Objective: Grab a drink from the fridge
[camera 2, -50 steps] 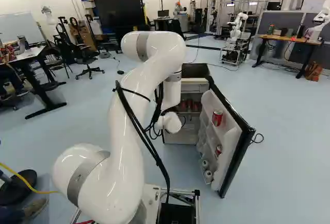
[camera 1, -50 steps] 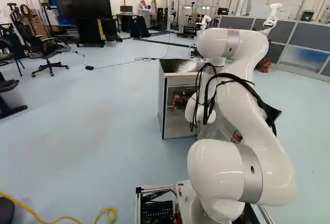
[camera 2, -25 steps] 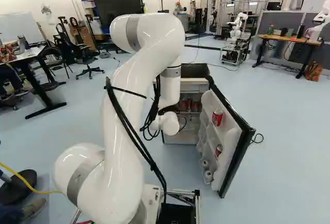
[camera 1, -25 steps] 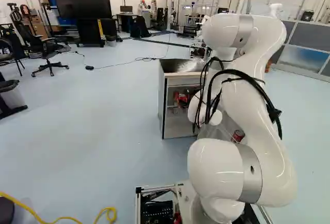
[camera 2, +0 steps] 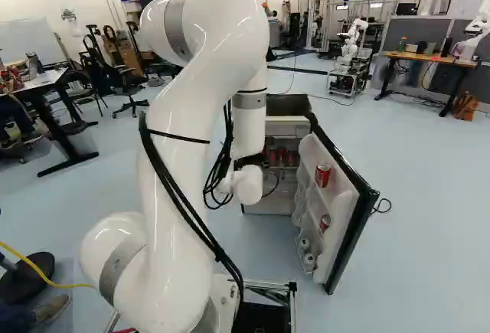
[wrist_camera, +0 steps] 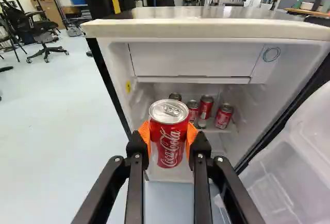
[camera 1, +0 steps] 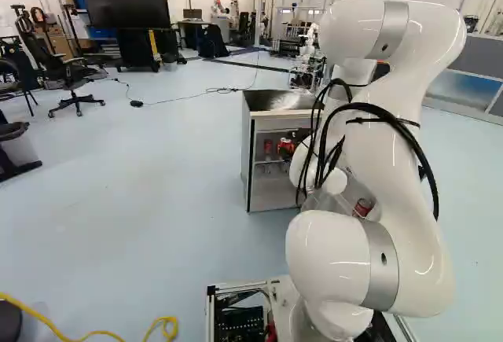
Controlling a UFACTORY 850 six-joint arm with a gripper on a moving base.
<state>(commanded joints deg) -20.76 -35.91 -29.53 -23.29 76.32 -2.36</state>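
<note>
My end effector (wrist_camera: 168, 137) grips a red soda can (wrist_camera: 169, 149) upright, apparently just outside the front edge of the fridge (wrist_camera: 206, 30), so I should back it away level, clear of the open door (camera 2: 341, 230).

Can't see the base of the shelf can (wrist_camera: 175, 97), hidden at twelve o'clock behind the held can (wrist_camera: 169, 134). In the wrist view, can't follow the fridge door (wrist_camera: 307, 154) past the edge at four o'clock.

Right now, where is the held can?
In the wrist view, the can is between the jaws, with the other cans in the fridge beyond it.
</note>
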